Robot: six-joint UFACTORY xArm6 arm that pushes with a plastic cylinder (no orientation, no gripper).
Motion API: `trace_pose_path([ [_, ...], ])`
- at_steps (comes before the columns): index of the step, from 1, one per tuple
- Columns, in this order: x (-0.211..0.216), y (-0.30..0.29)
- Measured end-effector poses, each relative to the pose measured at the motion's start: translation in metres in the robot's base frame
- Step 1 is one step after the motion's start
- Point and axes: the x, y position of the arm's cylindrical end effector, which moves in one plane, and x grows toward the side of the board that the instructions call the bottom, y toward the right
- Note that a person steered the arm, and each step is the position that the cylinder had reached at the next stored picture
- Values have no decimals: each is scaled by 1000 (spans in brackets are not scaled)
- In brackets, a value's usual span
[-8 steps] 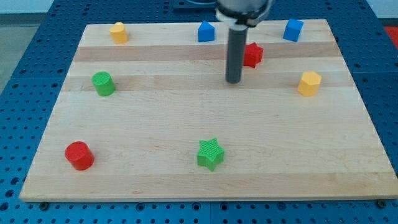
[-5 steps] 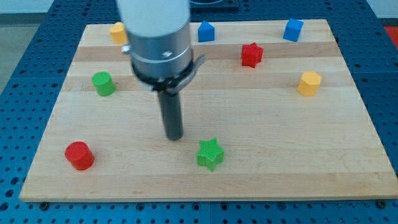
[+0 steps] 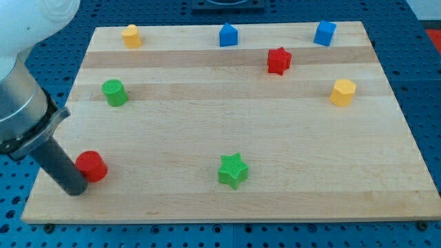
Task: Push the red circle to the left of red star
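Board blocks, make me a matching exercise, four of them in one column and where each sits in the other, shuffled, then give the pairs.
Things:
1. red circle
2. red star
3. green star
4. green cylinder

Places:
A. the view's bottom, near the middle
B. the view's left, upper half
C. against my tip, bottom left
D. upper right of centre

Pairs: 1-C, 2-D, 3-A, 4-B

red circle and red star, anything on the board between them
Nothing: in the camera view the straight stretch from the red circle up to the red star is bare wood. My tip sits at the circle's lower left.
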Motion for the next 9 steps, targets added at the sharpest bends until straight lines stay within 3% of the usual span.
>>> trace_pose_path([
  [2,-61,1],
  [6,-75,101],
  [9,-131,165],
])
